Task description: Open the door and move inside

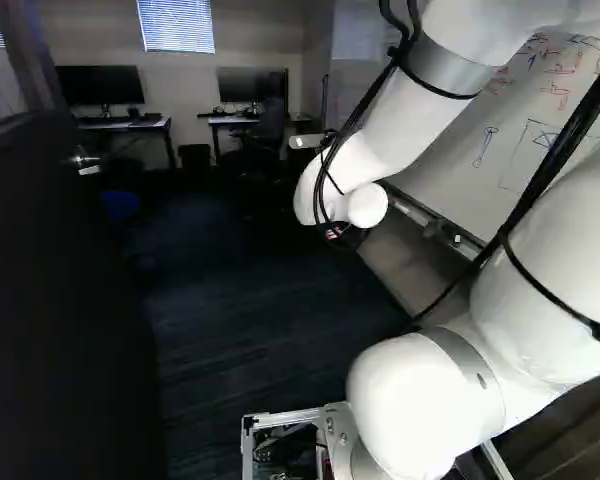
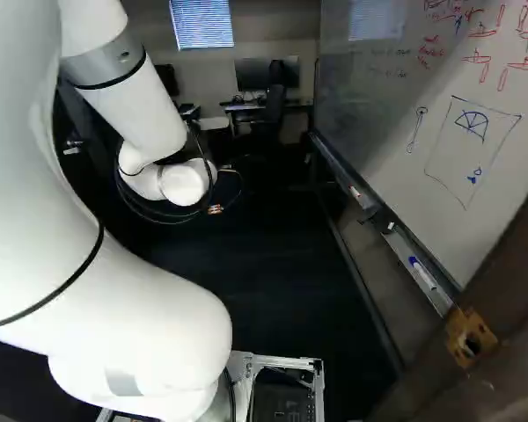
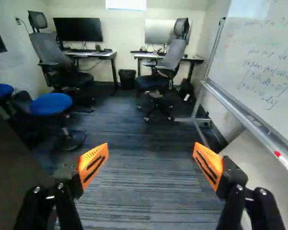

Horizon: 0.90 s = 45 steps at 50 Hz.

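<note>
The dark door (image 1: 60, 300) stands open along the left side of the left base view, its metal handle (image 1: 84, 160) near the far edge. In the right base view, little of my gripper (image 2: 215, 209) shows beyond the white wrist. The wrist view has the gripper (image 3: 150, 155) open, its orange-padded fingers wide apart with nothing between them. Beside one finger there is a dark surface (image 3: 12, 167), likely the door. The doorframe (image 2: 510, 330) with its brass strike plate (image 2: 471, 338) is at the right of the right base view.
A whiteboard (image 2: 440, 114) with a marker tray (image 2: 422, 272) lines the right side of the room. Carpet (image 3: 144, 182) stretches ahead of the gripper to desks, office chairs (image 3: 168, 62) and a black bin (image 3: 127, 79). Blue stools (image 3: 51, 103) stand beyond the dark surface.
</note>
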Available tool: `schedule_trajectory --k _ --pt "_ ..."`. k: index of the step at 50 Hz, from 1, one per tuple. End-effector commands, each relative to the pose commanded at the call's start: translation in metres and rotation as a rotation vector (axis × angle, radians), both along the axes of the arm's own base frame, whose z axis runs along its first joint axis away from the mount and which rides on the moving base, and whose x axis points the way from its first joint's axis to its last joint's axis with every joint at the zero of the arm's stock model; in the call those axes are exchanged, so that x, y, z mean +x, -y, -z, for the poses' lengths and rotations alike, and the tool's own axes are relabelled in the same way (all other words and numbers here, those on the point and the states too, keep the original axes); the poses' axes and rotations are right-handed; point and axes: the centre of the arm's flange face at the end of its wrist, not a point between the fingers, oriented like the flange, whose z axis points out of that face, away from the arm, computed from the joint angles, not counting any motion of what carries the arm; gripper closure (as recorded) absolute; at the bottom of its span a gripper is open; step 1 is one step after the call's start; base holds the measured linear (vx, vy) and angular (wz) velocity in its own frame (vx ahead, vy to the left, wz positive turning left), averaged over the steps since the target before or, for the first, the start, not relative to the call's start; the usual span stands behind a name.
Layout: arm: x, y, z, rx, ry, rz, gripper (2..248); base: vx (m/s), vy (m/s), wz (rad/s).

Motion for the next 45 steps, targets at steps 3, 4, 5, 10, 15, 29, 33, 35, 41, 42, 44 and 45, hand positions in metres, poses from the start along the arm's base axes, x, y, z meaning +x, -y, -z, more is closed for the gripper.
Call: schedule_trajectory --k 3,4,5,10,15,29,33,35,41,42,44,45 --pt "0.0000 0.0000 0.0000 0.000 0.000 0.000 3 0.258 0.006 -0.005" --pt "0.0000 0.0000 0.0000 0.000 0.000 0.000 3 0.301 0.013 -0.013" --pt "0.0000 0.0000 0.0000 0.000 0.000 0.000 3 0.297 0.011 0.000" --pt "0.0000 0.0000 0.0000 0.000 0.000 0.000 3 0.264 0.010 -0.006" --pt "0.0000 0.0000 0.0000 0.000 0.000 0.000 3 0.283 0.012 -0.011" --pt "0.0000 0.0000 0.0000 0.000 0.000 0.000 3 0.280 0.010 -0.010" --pt "0.0000 0.0000 0.0000 0.000 0.000 0.000 3 0.270 0.003 0.036" --pt "0.0000 0.0000 0.0000 0.000 0.000 0.000 3 0.283 -0.006 -0.014" --pt "0.0000 0.0000 0.0000 0.000 0.000 0.000 3 0.266 0.012 -0.001" --pt "0.0000 0.0000 0.0000 0.000 0.000 0.000 3 0.273 0.013 -0.006" --pt "0.0000 0.0000 0.0000 0.000 0.000 0.000 3 0.288 0.013 -0.010" --pt "0.0000 0.0000 0.0000 0.000 0.000 0.000 3 0.267 0.016 -0.017"
